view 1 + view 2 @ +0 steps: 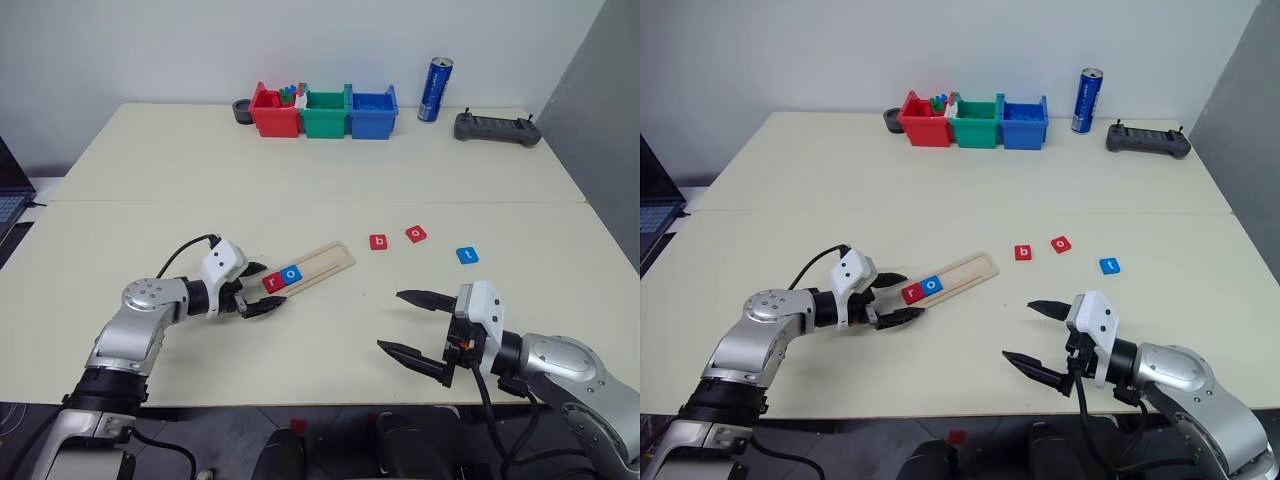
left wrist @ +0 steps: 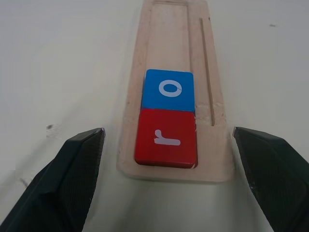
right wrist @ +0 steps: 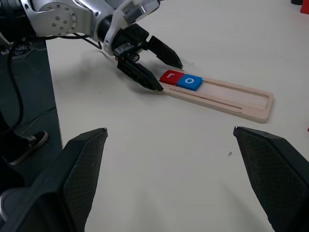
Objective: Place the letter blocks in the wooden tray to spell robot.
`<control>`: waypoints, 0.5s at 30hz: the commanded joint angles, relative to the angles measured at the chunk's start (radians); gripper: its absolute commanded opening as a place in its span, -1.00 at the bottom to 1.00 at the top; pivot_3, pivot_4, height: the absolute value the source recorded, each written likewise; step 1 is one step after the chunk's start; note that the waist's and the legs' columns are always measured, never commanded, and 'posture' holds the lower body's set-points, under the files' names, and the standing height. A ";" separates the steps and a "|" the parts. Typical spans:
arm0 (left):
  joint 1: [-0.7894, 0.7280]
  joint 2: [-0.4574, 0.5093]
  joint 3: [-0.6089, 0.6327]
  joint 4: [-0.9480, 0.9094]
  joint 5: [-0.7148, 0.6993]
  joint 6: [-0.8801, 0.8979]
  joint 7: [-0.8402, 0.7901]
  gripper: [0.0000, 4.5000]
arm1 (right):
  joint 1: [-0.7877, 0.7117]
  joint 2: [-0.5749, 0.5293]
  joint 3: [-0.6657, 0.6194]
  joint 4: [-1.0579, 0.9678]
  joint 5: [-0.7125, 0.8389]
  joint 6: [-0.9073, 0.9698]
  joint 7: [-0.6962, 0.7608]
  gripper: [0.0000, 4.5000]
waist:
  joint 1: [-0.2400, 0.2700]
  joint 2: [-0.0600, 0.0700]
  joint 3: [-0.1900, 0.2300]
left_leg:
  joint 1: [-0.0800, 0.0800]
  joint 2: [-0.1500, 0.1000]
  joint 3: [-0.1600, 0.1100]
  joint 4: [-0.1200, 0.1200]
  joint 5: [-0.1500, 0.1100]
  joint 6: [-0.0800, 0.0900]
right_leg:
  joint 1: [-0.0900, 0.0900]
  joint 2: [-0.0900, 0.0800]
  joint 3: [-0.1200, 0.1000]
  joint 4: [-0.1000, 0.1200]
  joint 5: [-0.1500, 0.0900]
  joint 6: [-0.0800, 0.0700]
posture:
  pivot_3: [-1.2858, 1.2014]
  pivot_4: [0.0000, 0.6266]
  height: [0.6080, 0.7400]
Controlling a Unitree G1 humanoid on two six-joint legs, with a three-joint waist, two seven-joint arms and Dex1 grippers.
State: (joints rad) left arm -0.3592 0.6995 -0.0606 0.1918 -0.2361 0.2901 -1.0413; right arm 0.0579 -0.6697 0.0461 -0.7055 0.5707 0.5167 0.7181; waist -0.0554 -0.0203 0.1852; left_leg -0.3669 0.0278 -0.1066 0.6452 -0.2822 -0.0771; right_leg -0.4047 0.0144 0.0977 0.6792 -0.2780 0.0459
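Head views: you have two of five done, the red r block [image 1: 273, 281] and the blue o block [image 1: 291, 273] sit touching at the near-left end of the wooden tray [image 1: 330, 260], rest of the groove bare. Left to place: red b block [image 1: 378, 242], red o block [image 1: 416, 234] and blue t block [image 1: 467, 256], all loose on the bench [image 1: 300, 180] to the right of the tray, well apart from it. Your left gripper [image 1: 255, 290] sits at the tray's r end, fingers spread with nothing in them; your right gripper [image 1: 418, 325] hangs over bare bench nearer you, fingers wide and empty. Left wrist view: r and o lie flat in the groove, r at the very end, fingers [image 2: 72, 174] straddling the tray end without touching it. Right wrist view: same tray, three slots free, right fingers [image 3: 84, 169] released. Roughly two fifths through; b looks like your next pick.
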 commanded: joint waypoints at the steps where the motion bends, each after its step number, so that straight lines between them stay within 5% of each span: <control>1: -0.023 0.027 -0.023 0.008 0.041 -0.026 -0.024 1.00 | -0.001 -0.008 -0.012 -0.046 0.011 0.002 0.002 0.98 | 0.000 0.000 0.000 | 0.000 0.000 0.000 0.000 0.000 0.000 | 0.000 0.000 0.000 0.000 0.000 0.000 | 0.03 -0.52 1.00; 15: -0.052 0.069 -0.114 -0.049 0.108 0.115 -0.085 1.00 | -0.040 -0.003 0.001 -0.087 0.029 0.052 -0.007 0.98 | 0.000 0.000 0.000 | 0.000 0.000 0.000 0.000 0.000 0.000 | 0.000 0.000 0.000 0.000 0.000 0.000 | 0.03 -0.52 1.00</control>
State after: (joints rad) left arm -0.4250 0.7518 -0.1434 0.1477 -0.1471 0.3797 -1.1055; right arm 0.0260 -0.6700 0.0574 -0.7459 0.5739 0.5649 0.7146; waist -0.0558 -0.0202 0.1851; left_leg -0.3666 0.0278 -0.1066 0.6453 -0.2822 -0.0770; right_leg -0.4047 0.0145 0.0977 0.6796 -0.2781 0.0460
